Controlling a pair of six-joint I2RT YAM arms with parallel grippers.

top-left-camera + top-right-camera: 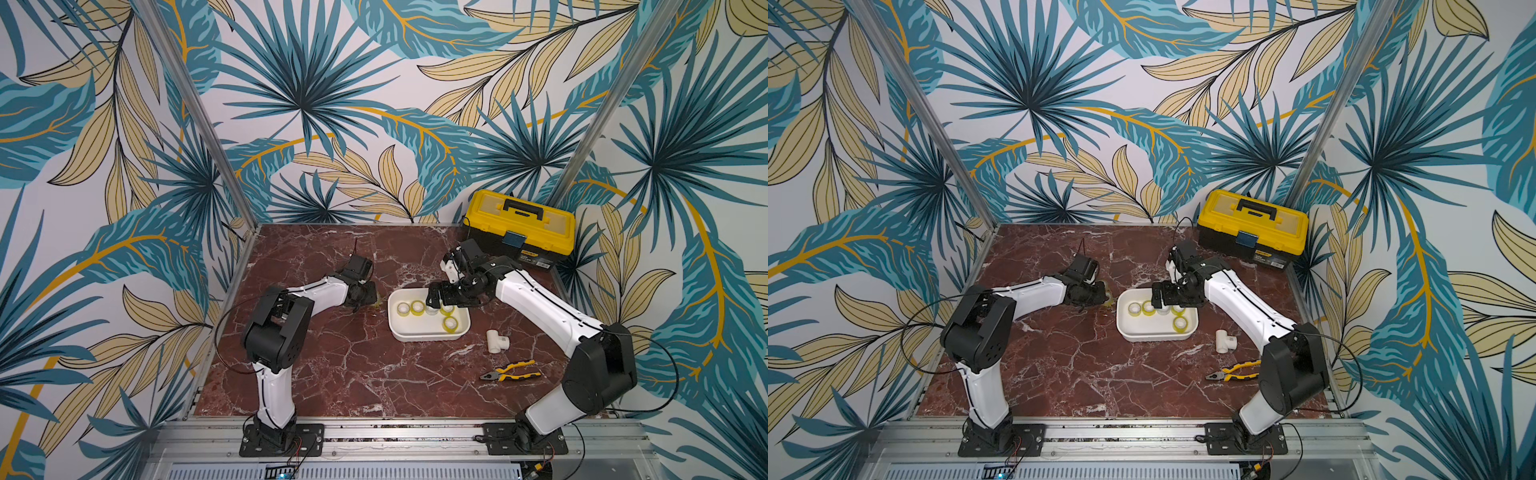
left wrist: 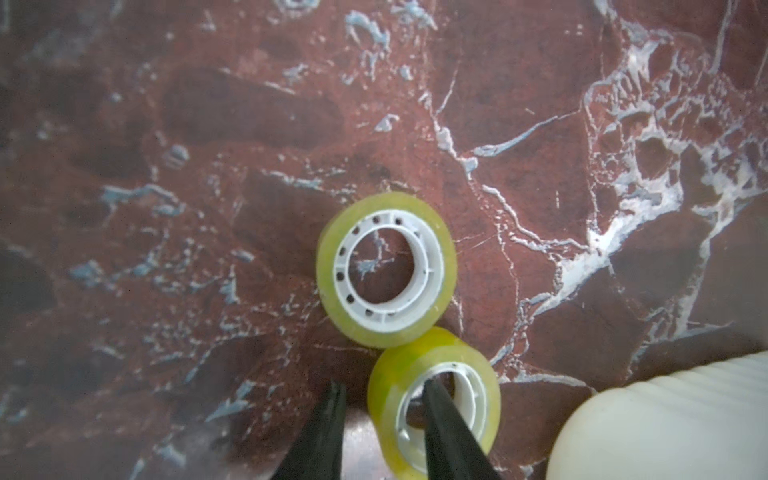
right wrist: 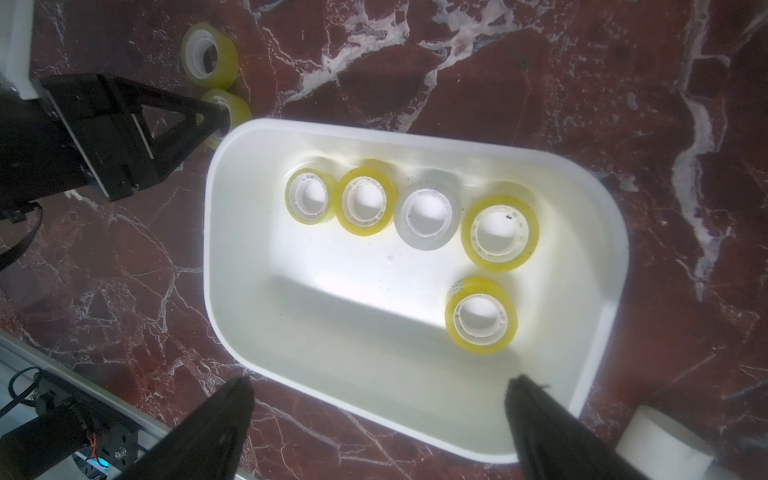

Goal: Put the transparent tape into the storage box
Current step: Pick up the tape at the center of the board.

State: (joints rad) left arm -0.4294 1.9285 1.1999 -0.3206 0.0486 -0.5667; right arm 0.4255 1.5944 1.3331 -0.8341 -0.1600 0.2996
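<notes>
The left tool is being held low and angled downward, with jaws narrowly parted. The right tool is being held higher, pointed downward, with jaws spread wide.

Left arm and right arm are made of white shells and black joint housings. Thin black cables are routed alongside. Black base plates are screwed down. Left gripper and right gripper are fitted with black tapered fingers.

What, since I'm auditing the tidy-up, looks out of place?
Two yellowish tape rolls lie on the table outside the storage box, by its corner; five others sit inside. The left end effector straddles one roll's wall.
</notes>
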